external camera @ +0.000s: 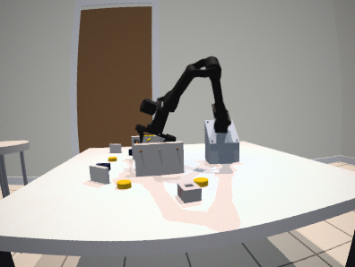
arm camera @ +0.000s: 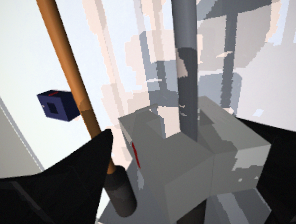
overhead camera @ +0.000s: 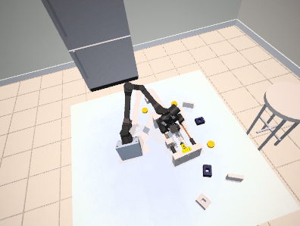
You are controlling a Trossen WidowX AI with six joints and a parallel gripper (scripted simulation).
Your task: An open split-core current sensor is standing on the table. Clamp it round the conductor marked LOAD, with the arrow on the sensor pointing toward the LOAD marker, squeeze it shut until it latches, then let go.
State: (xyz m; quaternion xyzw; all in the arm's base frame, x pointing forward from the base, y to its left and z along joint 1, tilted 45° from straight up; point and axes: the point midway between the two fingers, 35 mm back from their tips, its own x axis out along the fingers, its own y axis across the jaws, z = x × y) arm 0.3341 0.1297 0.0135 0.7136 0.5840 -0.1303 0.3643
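The grey split-core sensor (arm camera: 185, 160) sits around the middle grey conductor (arm camera: 185, 65) in the wrist view. Its halves meet on the near side and look spread on the far side. A red mark shows on its left half; the arrow's direction cannot be told. My gripper (overhead camera: 174, 127) (external camera: 154, 136) (arm camera: 162, 125) is open, with one finger on each side of the sensor. The left finger stands clear of it; the right one is partly hidden behind it. A yellow label (overhead camera: 186, 149) stands by the front panel (overhead camera: 187, 155); its text is too small to read surely.
An orange conductor (overhead camera: 186, 130) (arm camera: 70, 60) runs beside the sensor, near the left finger. The rear panel (external camera: 159, 159) stands behind the gripper. Navy blocks (overhead camera: 207, 171) (arm camera: 58, 106), yellow discs (overhead camera: 210, 144) (external camera: 124, 184) and a grey block (external camera: 189, 193) lie around the fixture.
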